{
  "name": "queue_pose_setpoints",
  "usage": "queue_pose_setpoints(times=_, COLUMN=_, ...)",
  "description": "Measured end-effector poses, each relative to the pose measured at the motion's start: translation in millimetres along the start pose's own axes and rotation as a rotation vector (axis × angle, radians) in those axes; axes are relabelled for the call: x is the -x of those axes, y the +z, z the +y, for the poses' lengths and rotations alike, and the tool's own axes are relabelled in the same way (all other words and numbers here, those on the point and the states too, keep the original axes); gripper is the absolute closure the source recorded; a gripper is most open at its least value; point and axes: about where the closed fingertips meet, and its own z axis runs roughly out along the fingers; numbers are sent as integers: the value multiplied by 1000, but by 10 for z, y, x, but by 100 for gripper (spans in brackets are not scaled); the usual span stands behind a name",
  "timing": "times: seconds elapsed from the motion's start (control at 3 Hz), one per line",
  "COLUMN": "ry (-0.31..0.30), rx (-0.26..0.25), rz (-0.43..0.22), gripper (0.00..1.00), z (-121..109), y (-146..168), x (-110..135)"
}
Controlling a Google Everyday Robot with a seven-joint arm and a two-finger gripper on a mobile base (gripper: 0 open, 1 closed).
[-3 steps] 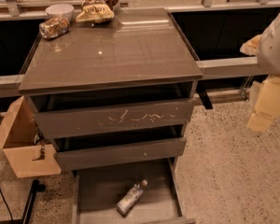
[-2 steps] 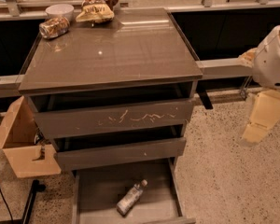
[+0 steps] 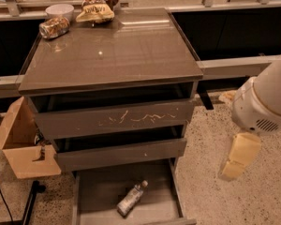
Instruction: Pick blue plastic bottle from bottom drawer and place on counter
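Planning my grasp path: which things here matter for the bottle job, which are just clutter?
Job: blue plastic bottle, lying in the open bottom drawer; counter; gripper, right of the cabinet, apart from the bottle.
Lying about: can, snack bag and bowl near the counter's far left corner; cardboard box on the floor.

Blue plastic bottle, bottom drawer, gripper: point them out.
blue plastic bottle (image 3: 131, 198): camera view, label mid-body.
bottom drawer (image 3: 96, 191): camera view, bare floor left of bottle.
gripper (image 3: 232, 165): camera view, right of cabinet, yellowish lower end.

White rounded arm (image 3: 264, 102) — grille-vented — pale-yellow blocky pincer (image 3: 233, 165) low at right
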Motion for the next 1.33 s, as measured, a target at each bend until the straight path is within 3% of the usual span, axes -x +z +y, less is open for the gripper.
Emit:
queue_pose_setpoints(times=0.33, ry=18, rx=4, rz=-39, gripper=0, z=175, y=326, x=-64)
queue_pose_setpoints(times=0.67, ry=30, rx=42, rz=-40, gripper=0, z=435, y=791, x=-177)
queue_pose_setpoints(times=1.0, ry=29, rx=40, rz=-41, gripper=0, z=430, y=784, x=-173)
queue_pose_setpoints(times=1.33, ry=24, rx=74, rz=-41, gripper=0, z=441, y=978, x=-202)
